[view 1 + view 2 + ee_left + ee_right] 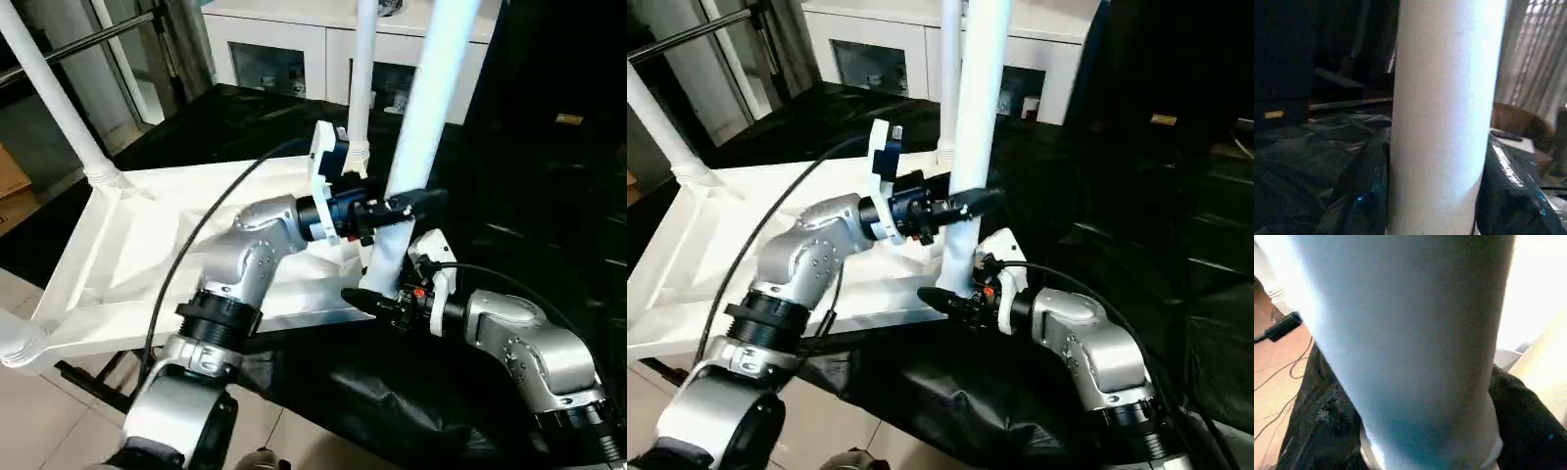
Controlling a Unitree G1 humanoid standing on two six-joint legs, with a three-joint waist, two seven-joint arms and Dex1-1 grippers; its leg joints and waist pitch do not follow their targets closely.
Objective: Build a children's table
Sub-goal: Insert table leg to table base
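The children's table lies upside down, its white ribbed top (147, 255) resting on a black-covered surface. White legs stand up from its corner sockets: one at the far left (54, 98), one at the far right (362, 69), and one at the near right (431, 88). My left gripper (404, 208) is closing on the near-right leg a little above its base. The left wrist view shows that leg (1444, 117) between black fingers (1359, 196). My right gripper (377, 299) is around the same leg, low at its socket. In the right wrist view the leg (1410, 342) rises between its fingers (1327, 431).
A white glass-door cabinet (274, 49) stands behind the table. Black cloth (392, 401) covers the surface in front and to the right. At the near left, a round leg end (15, 343) sits at the table's corner, with tiled floor (59, 431) below.
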